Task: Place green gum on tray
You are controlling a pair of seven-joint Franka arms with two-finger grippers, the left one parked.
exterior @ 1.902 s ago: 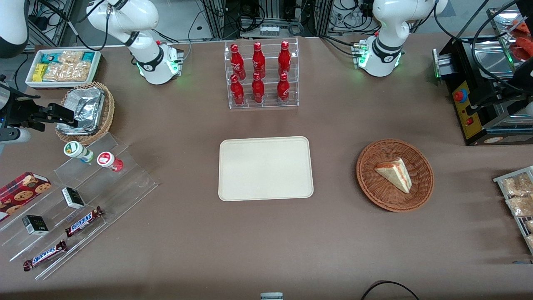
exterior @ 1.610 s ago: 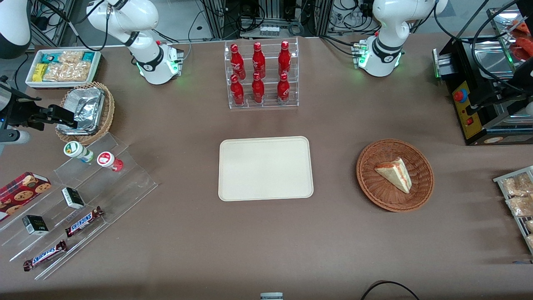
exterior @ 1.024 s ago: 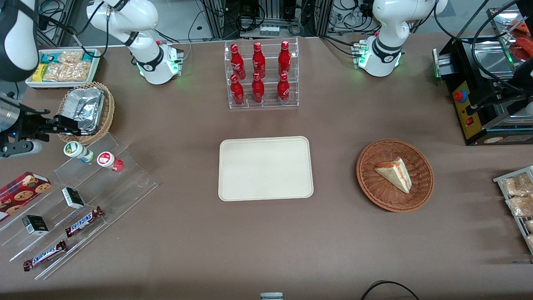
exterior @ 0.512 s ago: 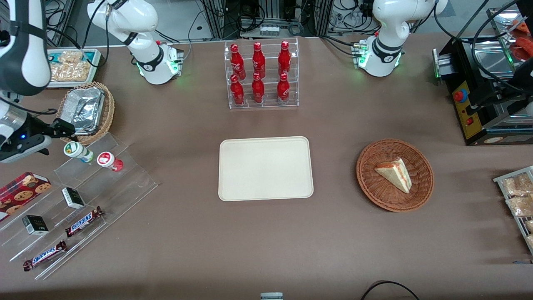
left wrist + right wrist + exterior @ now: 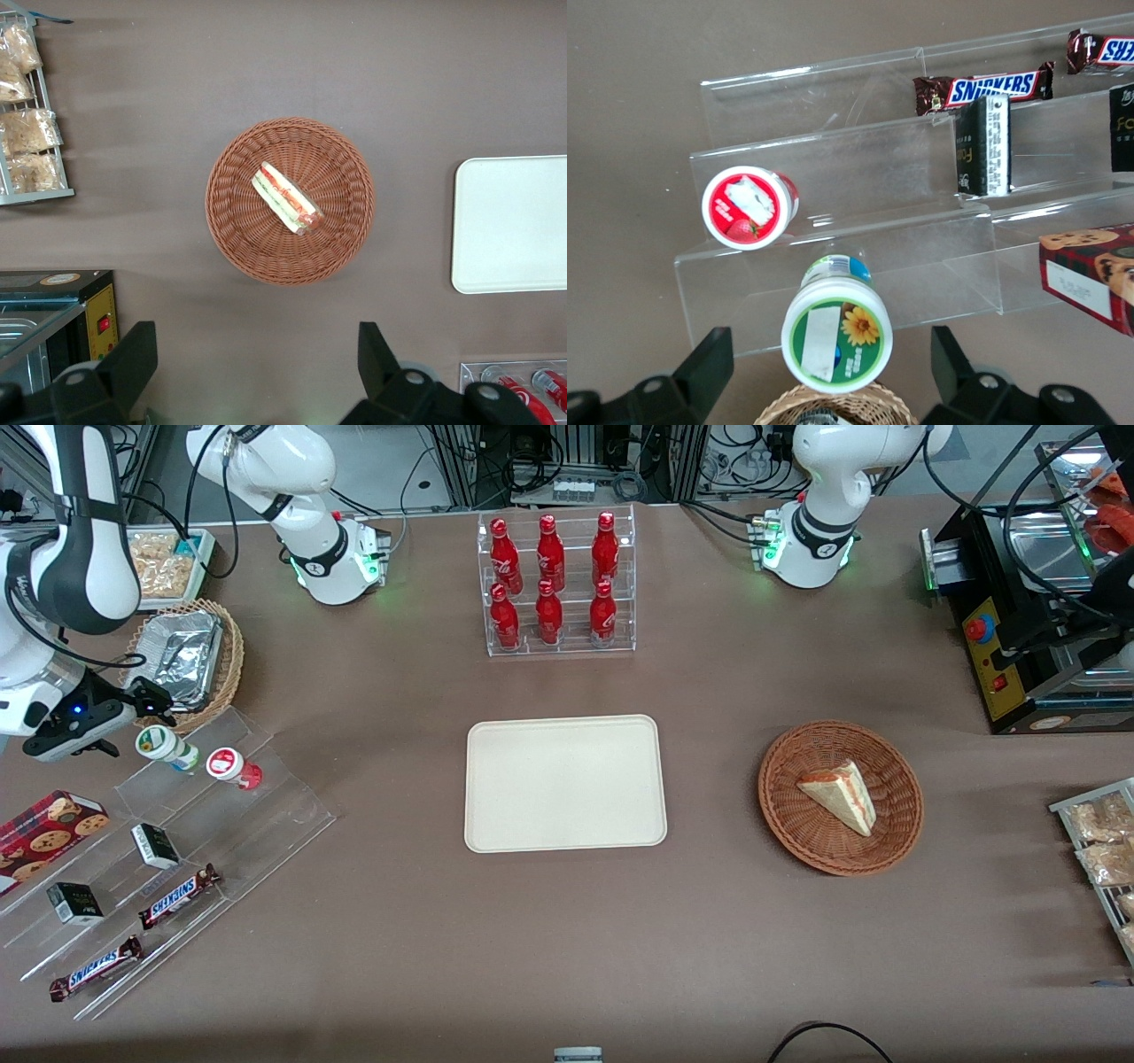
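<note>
From the front, the claw (image 5: 146, 701) has swung in from the working arm's end of the table over the last two seconds and come down, so it now hangs just above the gum (image 5: 165, 747), between that bottle and the foil basket (image 5: 182, 664). The gum itself has not moved: it stands on the top step of the clear rack (image 5: 190, 824), beside the red-lid bottle (image 5: 232, 767). The tray (image 5: 565, 783) lies bare at mid-table, well apart from both, so the carry has not begun.

From the right wrist, the gum (image 5: 836, 334) sits between the two fingers (image 5: 700, 363), which stand wide apart with nothing held. The red-lid bottle (image 5: 749, 207) is one step off, outside the fingers' span. The rack (image 5: 859, 230) also carries a Snickers bar (image 5: 983, 88).

The approach looks nearly done; what remains is probably a short descent and a closing on the gum, keeping off its red-lidded neighbour.

From the left wrist, only one end of the tray (image 5: 514, 221) shows.
</note>
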